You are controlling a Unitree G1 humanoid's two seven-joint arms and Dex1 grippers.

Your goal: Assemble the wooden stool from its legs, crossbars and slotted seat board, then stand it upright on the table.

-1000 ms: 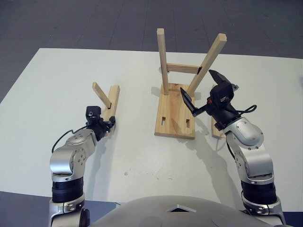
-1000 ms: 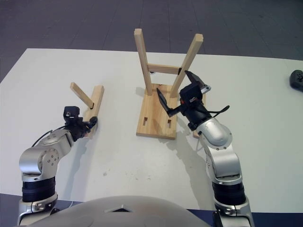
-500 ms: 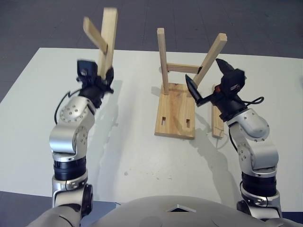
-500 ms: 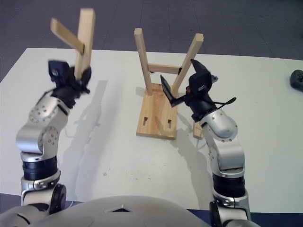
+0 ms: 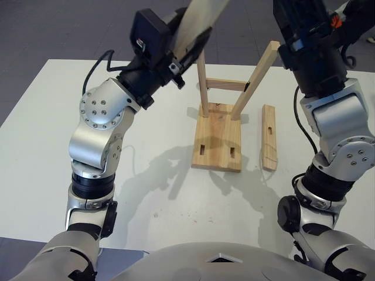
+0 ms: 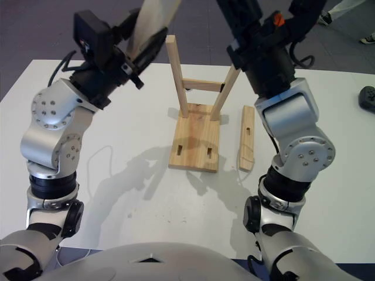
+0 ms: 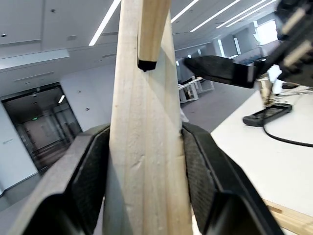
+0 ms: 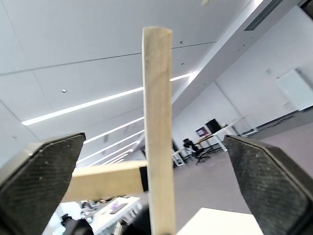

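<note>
Left eye view: the left end effector (image 5: 186, 47) pinches a wooden leg piece (image 5: 199, 17) high above the table (image 5: 70, 105). The slotted seat board (image 5: 218, 140) lies flat, two legs (image 5: 202, 76) standing in it and a loose leg (image 5: 268, 137) just beside it.

Left wrist view: both pads (image 7: 93, 176) press the leg piece's sides.

Right wrist view: the right end effector (image 8: 155, 139) is spread wide, touching nothing.

white worktop (image 5: 53, 117) sitting on a dark grey tiled floor (image 5: 70, 29). the wrist cams catch the rest of the room: big open office, white ceiling (image 8: 73, 44) with long strip lights (image 7: 105, 19), pale walls (image 8: 279, 54), desks (image 7: 195, 88) far back and an office chair (image 8: 198, 149) by a table. there's a dim doorway (image 7: 34, 132) with a small green sign (image 7: 33, 90) above it.
</note>
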